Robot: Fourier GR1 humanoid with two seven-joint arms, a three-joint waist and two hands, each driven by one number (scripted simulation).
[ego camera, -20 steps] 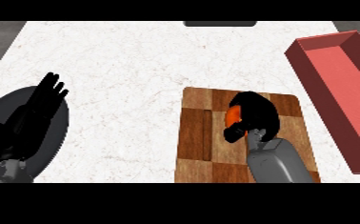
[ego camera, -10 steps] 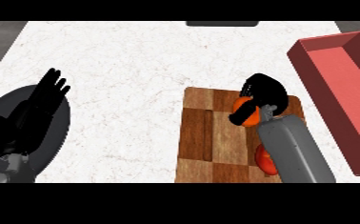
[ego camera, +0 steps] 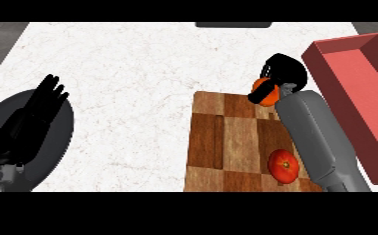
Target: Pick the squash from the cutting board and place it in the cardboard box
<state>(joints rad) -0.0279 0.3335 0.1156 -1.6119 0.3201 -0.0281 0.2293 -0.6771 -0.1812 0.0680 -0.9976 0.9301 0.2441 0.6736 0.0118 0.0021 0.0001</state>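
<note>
An orange squash point(ego camera: 264, 89) is held above the far edge of the checkered wooden cutting board point(ego camera: 225, 139). My right hand point(ego camera: 284, 72) is shut on it, fingers curled over its top, thumb across its front. The cardboard box point(ego camera: 347, 81), reddish with raised walls, stands at the right edge, just right of this hand. My left hand point(ego camera: 33, 116) rests open at the left, fingers up, over a dark round plate.
A red tomato point(ego camera: 283, 165) lies on the near right part of the board, just left of my right forearm point(ego camera: 317, 139). A dark plate point(ego camera: 55, 144) sits at the lower left. A dark object point(ego camera: 232, 24) shows at the counter's far edge.
My right hand has lifted the squash and carried it away from me and to the right, toward the box. The tomato on the board has come into view. The left hand stayed still.
</note>
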